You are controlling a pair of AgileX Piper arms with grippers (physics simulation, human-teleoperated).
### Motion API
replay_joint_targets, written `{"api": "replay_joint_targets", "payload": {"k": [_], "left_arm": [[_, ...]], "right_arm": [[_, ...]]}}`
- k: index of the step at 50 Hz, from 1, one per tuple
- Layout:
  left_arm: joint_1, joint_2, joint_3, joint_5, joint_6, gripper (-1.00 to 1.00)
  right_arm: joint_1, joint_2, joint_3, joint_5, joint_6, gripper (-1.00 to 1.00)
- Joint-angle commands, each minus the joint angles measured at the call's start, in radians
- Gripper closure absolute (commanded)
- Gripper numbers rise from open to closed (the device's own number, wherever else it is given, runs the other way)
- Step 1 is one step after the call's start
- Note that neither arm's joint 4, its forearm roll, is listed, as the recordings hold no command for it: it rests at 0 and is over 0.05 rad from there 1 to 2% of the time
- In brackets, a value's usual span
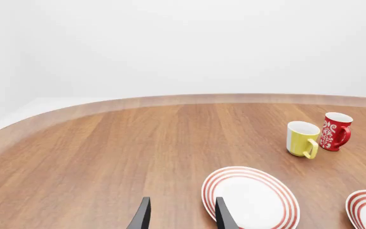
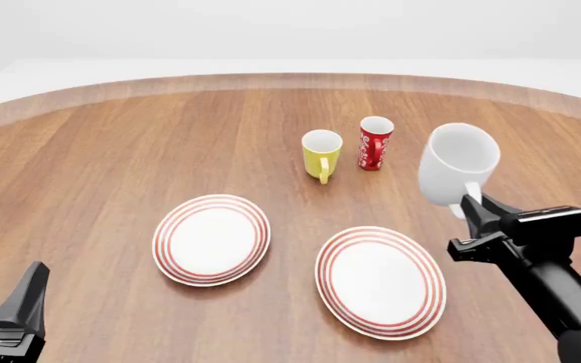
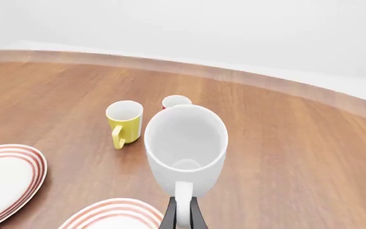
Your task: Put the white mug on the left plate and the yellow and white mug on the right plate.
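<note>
White mug [image 3: 185,148] handle is pinched between the right gripper's [image 3: 182,215] thin black fingers [image 3: 169,217], which close on the loop from both sides. In the front view the white mug [image 2: 456,172] hangs tilted in the air, clear of the counter [image 2: 119,151], its open mouth turned up and toward the camera, with the right gripper [image 2: 472,219] below its handle and the dark arm running off to the lower right corner. It sits to the right of both plates and above neither.

The right plate [image 2: 380,281] lies flat on the counter just left of the right arm, its red rings unbroken and its face bare. The left plate [image 2: 211,239] lies beside it, near but not touching, also bare.

Farther out, the yellow and white mug [image 2: 321,153] stands upright on the counter beyond the plates, its handle pointing toward the camera. A slim red cup [image 2: 375,142] with white print stands just to its right, apart from it.

The left gripper [image 1: 179,217] hovers low at the near left of the counter, its two dark fingers [image 1: 141,215] spread apart with nothing between them, one tip overlapping the left plate's [image 1: 249,195] rim in the left wrist view.
</note>
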Motion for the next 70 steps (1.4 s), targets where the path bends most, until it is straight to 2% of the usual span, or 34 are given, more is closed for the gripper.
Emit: {"api": "replay_joint_targets", "payload": {"k": [1,12,33,45,70], "left_arm": [[0.000,0.000,0.000,0.000,0.000,-1.00],[0.000,0.000,0.000,0.000,0.000,-1.00],[0.000,0.000,0.000,0.000,0.000,-1.00],[0.000,0.000,0.000,0.000,0.000,-1.00],[0.000,0.000,0.000,0.000,0.000,-1.00]], "right_arm": [[0.061,-0.087,-0.019,0.075,0.006,1.00],[0.130,-0.102,-0.064,0.111,-0.002,1.00],[0.257,-0.034,-0.163,0.117,-0.026,1.00],[0.349,0.068,-0.247,0.091,-0.028,1.00],[0.474,0.268,-0.381,0.015,-0.023,1.00]]}}
